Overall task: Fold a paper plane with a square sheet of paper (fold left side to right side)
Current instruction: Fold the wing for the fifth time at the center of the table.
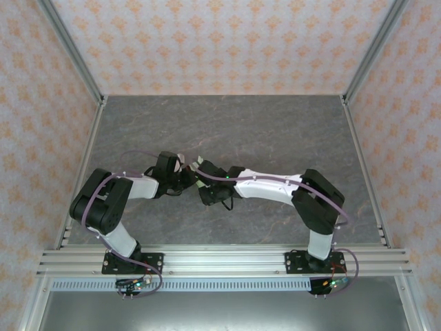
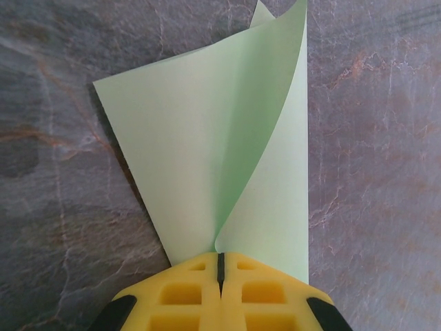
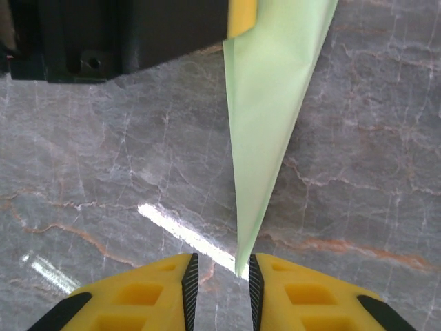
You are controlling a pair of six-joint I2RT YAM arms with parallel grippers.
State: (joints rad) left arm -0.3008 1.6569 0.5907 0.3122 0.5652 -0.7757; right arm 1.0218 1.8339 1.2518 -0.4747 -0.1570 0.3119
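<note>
The partly folded square sheet of paper (image 2: 207, 152) is clamped by the left gripper (image 2: 220, 265); its tip, framed by the parted jaws of the right gripper (image 3: 220, 279), should be pinched next.

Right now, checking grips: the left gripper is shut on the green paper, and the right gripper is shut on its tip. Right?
Not quite. The left gripper is shut on the green paper, but the right gripper is open, the tip in the gap between its fingers; the right wrist view shows it.

Grey stone-patterned table (image 1: 275, 131) with rusty veins; the square sheet of paper (image 2: 207, 158) over it, contact unclear.
</note>
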